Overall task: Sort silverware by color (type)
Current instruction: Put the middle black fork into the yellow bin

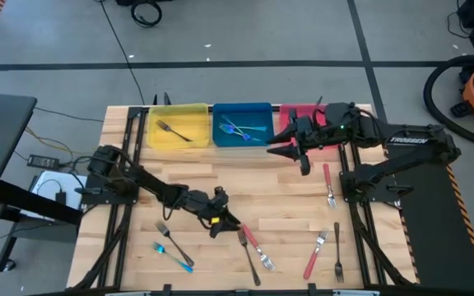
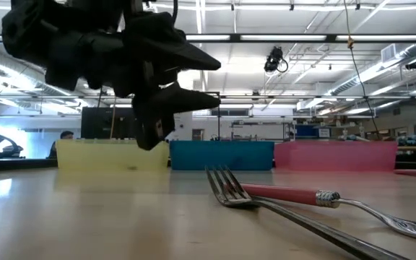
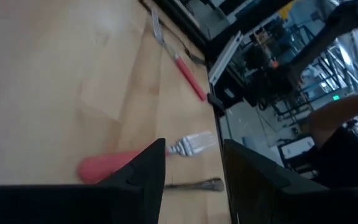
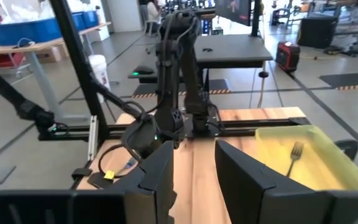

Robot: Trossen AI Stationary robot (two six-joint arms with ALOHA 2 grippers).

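The left arm reaches low across the wooden table (image 1: 286,205) from its left edge, and the left gripper (image 1: 220,220) hovers mid-table with its fingers parted and nothing between them, just beside a red-handled fork (image 1: 254,244) lying beside a dark fork (image 1: 248,255) (the wrist view shows the red handle under its fingertips). The right arm folds back toward the bins, and the right gripper (image 1: 290,148) sits beside the pink bin (image 1: 285,115), fingers apart and empty. One fork lies in the yellow bin (image 1: 156,138), blue forks in the blue bin (image 1: 260,109), and others are scattered along the near edge.
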